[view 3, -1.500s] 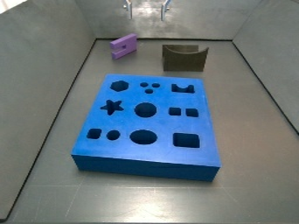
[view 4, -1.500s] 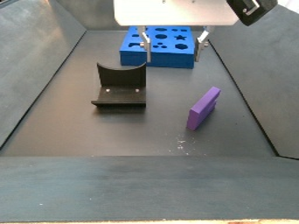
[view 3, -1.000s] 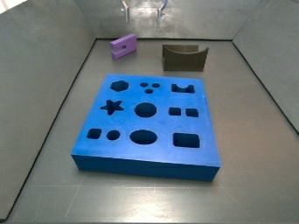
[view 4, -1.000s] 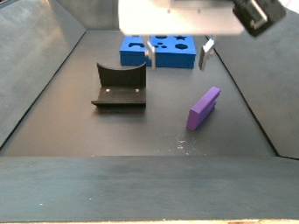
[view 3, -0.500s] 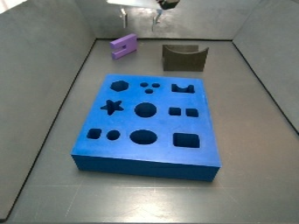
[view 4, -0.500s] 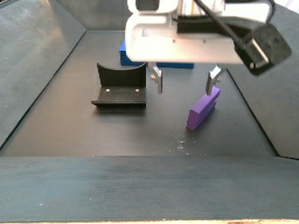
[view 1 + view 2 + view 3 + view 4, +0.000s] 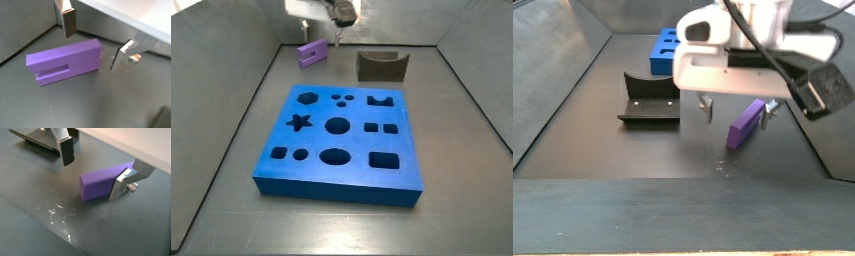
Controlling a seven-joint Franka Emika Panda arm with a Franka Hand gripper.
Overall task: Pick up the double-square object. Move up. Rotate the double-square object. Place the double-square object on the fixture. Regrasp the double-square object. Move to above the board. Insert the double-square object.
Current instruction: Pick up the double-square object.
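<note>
Presently the fixture (image 7: 649,98) sits well left on the floor; the double-square object (image 7: 748,122) stands on edge to its right. Gripper (image 7: 92,44) hangs over it, jaws spread wide and empty, one finger (image 7: 68,22) beyond the block's edge. Best descent: centre first, straddle the block squarely, then close.

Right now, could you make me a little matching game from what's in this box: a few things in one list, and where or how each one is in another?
Things:
1. double-square object
2. fixture
3. board
4. gripper

States:
A. blue slab with dark shaped cut-outs, nothing in them
B. open, a finger on either side of the purple piece, not gripping it
C. standing on edge on the floor, notch showing in a wrist view
D. dark holder with a dipped top, standing bare beside the purple piece

Pairs: 1-C, 2-D, 3-A, 4-B
</note>
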